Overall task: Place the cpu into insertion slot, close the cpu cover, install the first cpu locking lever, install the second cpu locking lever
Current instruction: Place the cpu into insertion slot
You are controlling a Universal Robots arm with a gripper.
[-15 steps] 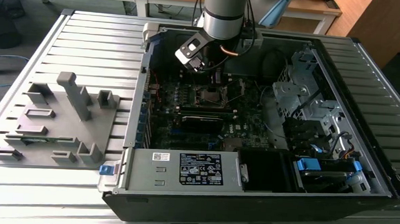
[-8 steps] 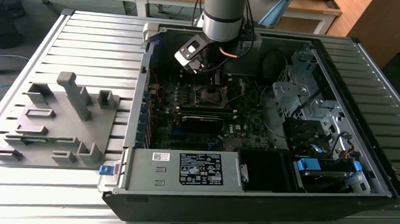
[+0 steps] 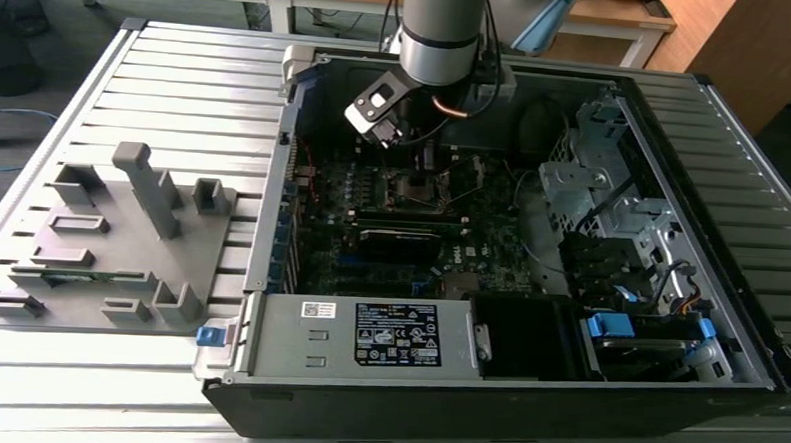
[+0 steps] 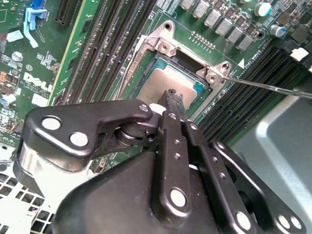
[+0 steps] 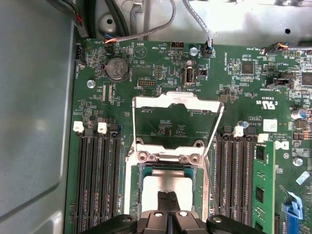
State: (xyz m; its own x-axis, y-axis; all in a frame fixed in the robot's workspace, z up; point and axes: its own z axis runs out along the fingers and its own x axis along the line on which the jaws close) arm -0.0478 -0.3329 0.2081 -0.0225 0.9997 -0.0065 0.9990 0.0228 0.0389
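Observation:
The cpu (image 5: 155, 187) (image 4: 158, 83), a flat silver-grey square, lies in the insertion slot (image 5: 132, 190), a socket with a silver rim. The cpu cover (image 5: 175, 100), a thin silver frame with a large window, stands swung open past the socket's hinge end. One thin wire locking lever (image 4: 265, 86) (image 5: 210, 156) sticks out free beside the socket. My gripper (image 5: 168, 204) (image 4: 173, 100) (image 3: 422, 161) is shut, its two black fingers pressed together with nothing between them. The tips sit at the top face of the cpu, near one edge.
Black memory slots (image 5: 97, 180) flank the socket on both sides, and a green module (image 5: 263, 185) fills one. The grey case wall (image 5: 34, 122) is close by. A power supply box (image 3: 398, 334), a drive cage (image 3: 597, 190) and a grey fixture (image 3: 114, 239) on the table surround the board.

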